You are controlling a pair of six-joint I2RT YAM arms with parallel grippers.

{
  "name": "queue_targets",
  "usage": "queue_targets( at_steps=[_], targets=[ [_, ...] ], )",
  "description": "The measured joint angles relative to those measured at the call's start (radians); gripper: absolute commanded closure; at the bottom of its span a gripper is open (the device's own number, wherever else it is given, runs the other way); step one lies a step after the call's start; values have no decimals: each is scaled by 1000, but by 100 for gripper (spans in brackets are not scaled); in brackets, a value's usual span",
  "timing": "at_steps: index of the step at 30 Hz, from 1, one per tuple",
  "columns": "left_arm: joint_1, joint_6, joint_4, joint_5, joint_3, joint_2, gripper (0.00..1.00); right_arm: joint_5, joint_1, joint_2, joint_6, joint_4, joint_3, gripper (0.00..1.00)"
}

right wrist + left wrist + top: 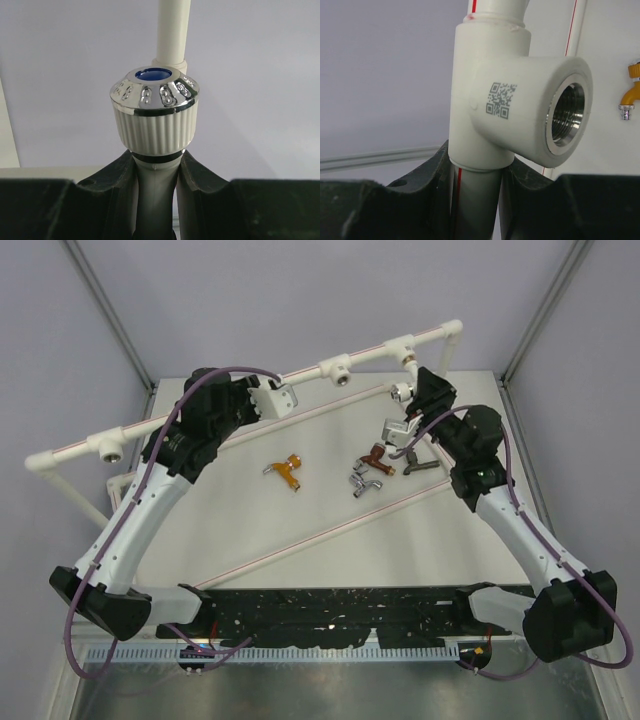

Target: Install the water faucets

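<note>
Grippers on both arms are closed. The right gripper [155, 167] clamps the white faucet [154, 127] under its ribbed knob, knob end out past the fingertips, just on the near side of the pipe frame's [372, 355] right-hand tee socket [405, 347], the right arm nearer. The left gripper [475, 200] pinches the frame below another tee socket [520, 110]. An orange-gold faucet [288, 471] and three others lie on the table [300, 530].

Bright, even overhead light; soft shadows, blurred wrist-view foregrounds.
</note>
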Motion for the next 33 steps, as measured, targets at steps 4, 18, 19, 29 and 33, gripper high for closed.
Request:
queue_targets(
  at_steps=[4,18,19,29,33],
  targets=[
    [0,1,1,-5,0,0,100,18,6,10,-1,-53,35,95],
    [0,1,12,-11,0,4,100,-3,0,50,136,-180,147,95],
    [0,1,13,-11,0,4,100,-11,-3,53,150,-180,151,95],
    [0,2,16,-16,0,8,100,-75,-30,74,321,-143,160,95],
    [0,2,18,-18,0,8,100,-86,-34,84,369,-124,160,95]
  ],
)
